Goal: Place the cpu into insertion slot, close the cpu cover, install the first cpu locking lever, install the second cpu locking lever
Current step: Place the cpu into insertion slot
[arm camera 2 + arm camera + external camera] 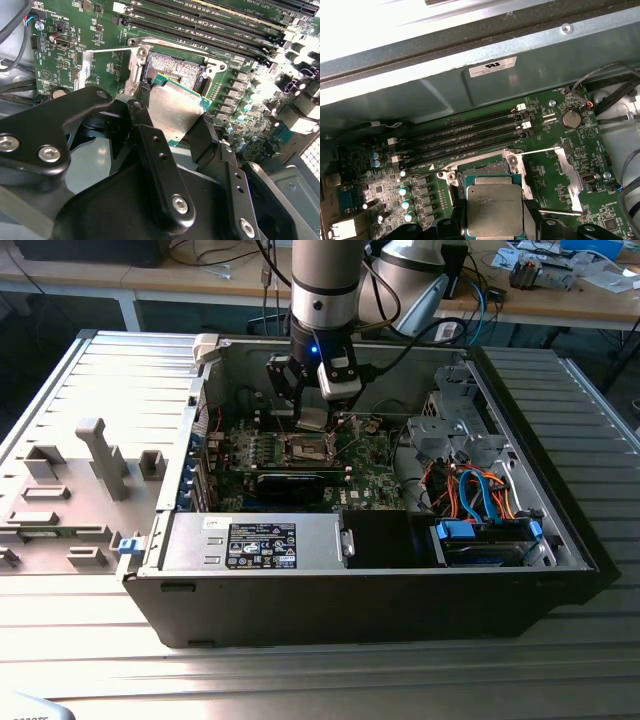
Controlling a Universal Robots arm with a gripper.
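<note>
Black fingers (145, 125) are pinched on two opposite edges of the cpu (176, 111), its dull silver top facing up with a thin green border showing round it. I'm holding the chip just above the insertion slot (172, 65), overlapping the near side of the socket, and its far contact field is uncovered. From the second wrist view the chip looks slightly tilted against the socket rim; I cannot tell whether any corner touches.

The cpu cover (568, 172) is swung open and lies off to one side of the socket on the green motherboard (385, 190), with a thin silver lever (540, 149) raised beside it. Past the socket run four long black memory slots (465, 135), and a round coin cell (571, 119) sits near the end of them.

Reading the exterior view as a clock face centred on the socket: the arm (325, 290) comes down from twelve o'clock, the long black card (290, 483) lies at six o'clock over the board, a silver power supply (255, 543) with a dark label is further out at about seven, and blue and orange cables (480, 490) bunch at about four. All of this is inside the open computer case (300, 605), which rests on the ribbed metal bench (400, 670). A grey panel (80, 470) with moulded blocks lies at nine o'clock.
</note>
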